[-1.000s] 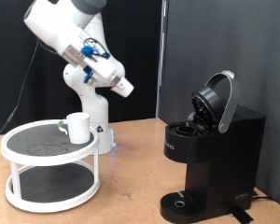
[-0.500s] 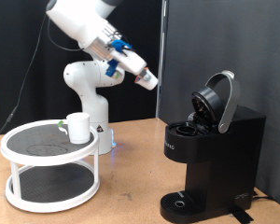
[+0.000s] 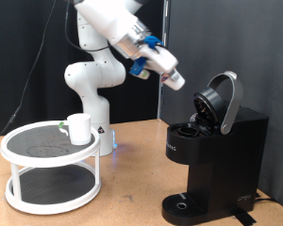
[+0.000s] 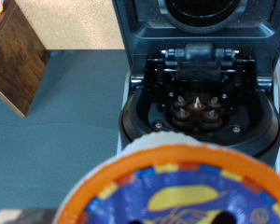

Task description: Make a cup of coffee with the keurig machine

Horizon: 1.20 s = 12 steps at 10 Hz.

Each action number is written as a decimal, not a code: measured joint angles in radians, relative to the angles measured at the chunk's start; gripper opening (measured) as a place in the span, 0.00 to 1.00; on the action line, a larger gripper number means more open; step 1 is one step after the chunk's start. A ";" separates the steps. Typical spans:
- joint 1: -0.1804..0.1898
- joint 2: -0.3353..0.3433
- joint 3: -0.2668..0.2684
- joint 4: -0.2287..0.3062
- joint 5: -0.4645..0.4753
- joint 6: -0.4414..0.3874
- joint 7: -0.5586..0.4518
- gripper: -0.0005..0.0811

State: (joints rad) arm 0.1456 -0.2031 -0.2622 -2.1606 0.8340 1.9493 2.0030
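White Franka arm's gripper (image 3: pixel 176 81) raised just beside the open lid of the black boxy Keurig coffee machine (image 3: pixel 215 155), grasping an orange-rimmed foil-topped coffee pod (image 4: pixel 177 191) above the pod chamber, small white cylindrical mug (image 3: pixel 79 128) well apart on the white round two-tier wire-mesh stand (image 3: pixel 49 165) at exterior view's left.

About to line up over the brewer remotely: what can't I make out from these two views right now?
- Pincer: exterior view, too small to show open or shut; wrist view, hidden behind the orange-rimmed round pod lid.
- Black boxy coffee machine: its hinged lid is cut off by the wrist view's edge.
- Small white cylindrical mug: contents not visible, exterior view only.
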 joint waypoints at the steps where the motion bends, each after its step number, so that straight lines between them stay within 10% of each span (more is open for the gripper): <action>1: -0.002 0.000 0.000 -0.002 0.000 0.000 -0.002 0.49; 12: 0.012 0.075 0.097 -0.119 -0.045 0.222 0.003 0.49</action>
State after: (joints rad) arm 0.1580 -0.1285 -0.1649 -2.2792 0.7888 2.1712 2.0062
